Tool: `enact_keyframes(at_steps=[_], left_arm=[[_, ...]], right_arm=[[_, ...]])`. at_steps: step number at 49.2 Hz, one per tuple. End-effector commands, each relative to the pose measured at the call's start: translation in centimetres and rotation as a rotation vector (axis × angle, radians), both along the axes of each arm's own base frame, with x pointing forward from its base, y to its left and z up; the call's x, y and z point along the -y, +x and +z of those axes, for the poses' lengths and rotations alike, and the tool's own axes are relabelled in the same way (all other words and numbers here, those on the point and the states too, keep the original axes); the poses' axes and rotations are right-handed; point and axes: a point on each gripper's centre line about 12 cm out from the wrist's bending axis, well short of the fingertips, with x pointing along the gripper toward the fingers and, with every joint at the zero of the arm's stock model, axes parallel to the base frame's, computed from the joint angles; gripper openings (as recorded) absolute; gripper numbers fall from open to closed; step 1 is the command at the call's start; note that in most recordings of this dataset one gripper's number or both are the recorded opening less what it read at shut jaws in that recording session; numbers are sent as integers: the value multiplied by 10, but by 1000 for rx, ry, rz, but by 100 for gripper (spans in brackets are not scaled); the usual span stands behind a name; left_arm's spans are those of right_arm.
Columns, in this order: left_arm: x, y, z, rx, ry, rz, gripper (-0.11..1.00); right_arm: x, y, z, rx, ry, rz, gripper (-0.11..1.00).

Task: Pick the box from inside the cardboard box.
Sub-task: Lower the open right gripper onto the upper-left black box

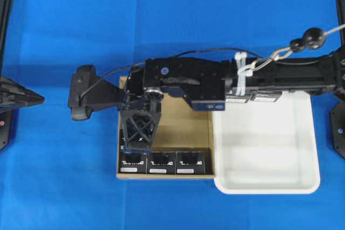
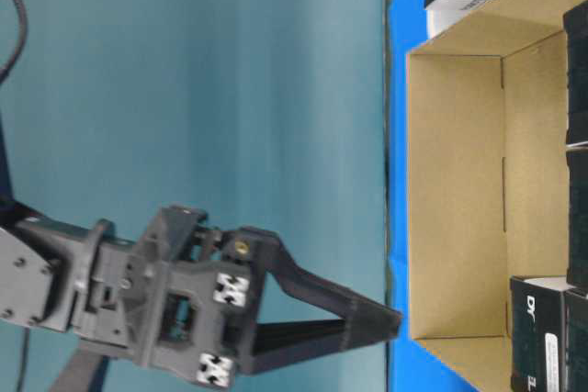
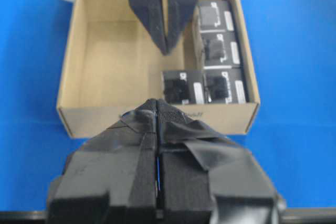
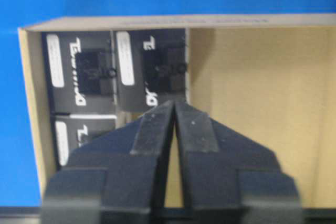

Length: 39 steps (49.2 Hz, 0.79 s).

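The brown cardboard box (image 1: 183,127) sits mid-table. Several identical black cartons lie inside it: three in a row along its near wall (image 1: 161,162) and another partly under my right gripper. My right gripper (image 1: 138,149) reaches across from the right and points down into the box's left part. It is shut and empty, with its tips (image 4: 175,103) by the edge of a black carton (image 4: 152,69). My left gripper (image 1: 41,98) is shut and empty at the far left, outside the box; its tips (image 3: 157,101) face the box's outer wall (image 3: 94,116).
A white plastic tray (image 1: 267,181) stands against the cardboard box's right side. Two more black cartons (image 1: 252,98) sit at its far end, under the right arm. The right half of the cardboard box floor (image 4: 262,103) is bare behind the near row of cartons. Blue cloth covers the table.
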Motion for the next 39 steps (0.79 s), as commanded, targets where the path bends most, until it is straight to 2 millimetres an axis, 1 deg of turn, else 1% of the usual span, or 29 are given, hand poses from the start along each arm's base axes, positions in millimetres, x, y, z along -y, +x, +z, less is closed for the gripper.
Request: enact_keyframes(at_steps=[1,3,12,15,18,33,39], left_arm=[[0,2,9,17,3,0,-7],[0,2,10,20,3,0,-7],[0,2,9,18,3,0,-7],[0,2,9,18,3,0,-7],[0,2,9,17,3,0,-7],[0,2,9,18,3,0,-7],[0,2,9,18,3,0,-7]], right_arm=[[-4,3,-7,-3,30,-3,24],[-5,4,-10,-7,39,-5,33],[-4,7,-22,-14,39,-5,87],[-4,8,-27,-12,36,2,97],[-3,10,-30,-2,36,0,100],[-6,7,-47,-26,45,-1,99],[-6,8,-50,-27,43,-1,99]])
